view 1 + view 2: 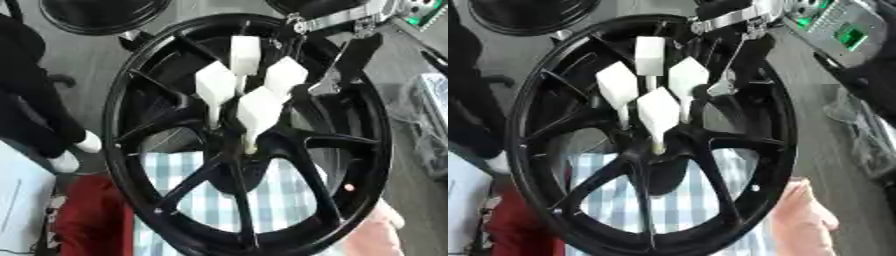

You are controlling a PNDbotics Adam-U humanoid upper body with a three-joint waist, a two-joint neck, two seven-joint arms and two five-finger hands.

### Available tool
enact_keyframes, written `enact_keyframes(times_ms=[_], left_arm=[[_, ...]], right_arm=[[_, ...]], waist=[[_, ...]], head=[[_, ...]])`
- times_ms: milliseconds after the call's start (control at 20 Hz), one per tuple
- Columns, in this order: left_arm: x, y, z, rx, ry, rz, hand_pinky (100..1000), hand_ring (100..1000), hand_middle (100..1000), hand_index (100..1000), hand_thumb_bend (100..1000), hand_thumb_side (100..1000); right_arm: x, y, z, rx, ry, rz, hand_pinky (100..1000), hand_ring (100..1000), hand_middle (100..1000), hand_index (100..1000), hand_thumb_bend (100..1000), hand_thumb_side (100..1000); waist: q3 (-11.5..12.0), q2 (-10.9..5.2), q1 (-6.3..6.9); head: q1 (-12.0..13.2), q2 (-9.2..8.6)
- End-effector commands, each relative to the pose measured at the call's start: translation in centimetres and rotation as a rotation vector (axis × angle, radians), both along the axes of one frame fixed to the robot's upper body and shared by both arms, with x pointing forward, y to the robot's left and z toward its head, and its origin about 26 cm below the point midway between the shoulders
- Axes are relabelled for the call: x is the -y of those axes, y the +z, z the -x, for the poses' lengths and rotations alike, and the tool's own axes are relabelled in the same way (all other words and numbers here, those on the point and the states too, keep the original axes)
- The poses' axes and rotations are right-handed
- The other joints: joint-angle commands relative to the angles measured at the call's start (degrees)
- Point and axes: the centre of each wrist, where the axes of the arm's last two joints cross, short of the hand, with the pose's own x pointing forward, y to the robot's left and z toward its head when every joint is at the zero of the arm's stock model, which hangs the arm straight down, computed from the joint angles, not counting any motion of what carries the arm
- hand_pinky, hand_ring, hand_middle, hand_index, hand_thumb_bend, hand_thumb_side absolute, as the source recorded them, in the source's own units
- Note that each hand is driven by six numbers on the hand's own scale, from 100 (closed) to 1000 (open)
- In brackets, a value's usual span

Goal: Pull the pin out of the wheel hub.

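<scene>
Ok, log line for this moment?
wheel: over checked cloth | pins: four white-headed, all in hub | right hand: upper right, beside pins | pink cloth: at lower rim

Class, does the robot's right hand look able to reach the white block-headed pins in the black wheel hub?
Probably yes: the right robot hand hangs beside the white block-headed pins, nothing between them.

Grey floor (83, 55), checked cloth (280, 200)
</scene>
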Motion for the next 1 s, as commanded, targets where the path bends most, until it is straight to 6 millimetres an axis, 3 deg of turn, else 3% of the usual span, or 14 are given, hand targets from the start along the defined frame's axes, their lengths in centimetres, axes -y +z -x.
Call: enact_keyframes(times_ms=[50,250,550,1000], left_arm=[[-0.2,1.1,0.0,0.027,-0.004,-0.022,738,795,705,730,245,615],[-0.2,1.1,0.0,0.028,-0.006,-0.021,739,796,705,730,245,615],[-0.2,1.0,0.0,0.025,-0.005,-0.022,739,796,705,727,243,616],[-0.4,1.0,0.0,0.024,0.001,-0.022,740,797,706,723,243,617]], right_arm=[[0.2,1.1,0.2,0.019,0.045,0.031,739,713,578,711,216,202],[-0.1,1.0,0.2,0.015,0.05,0.031,732,700,553,690,209,188],[-0.1,1.4,0.2,-0.007,0.036,-0.001,708,650,450,587,100,116],[0.6,3.4,1.3,0.008,0.018,-0.054,691,620,408,549,100,100]], waist=[[0.02,-1.0,0.21],[0.07,-1.0,0.21],[-0.05,-1.04,0.2],[-0.34,-1.3,0.09]], head=[[0.2,0.21],[0.19,0.06],[0.04,0.22],[-0.16,0.43]])
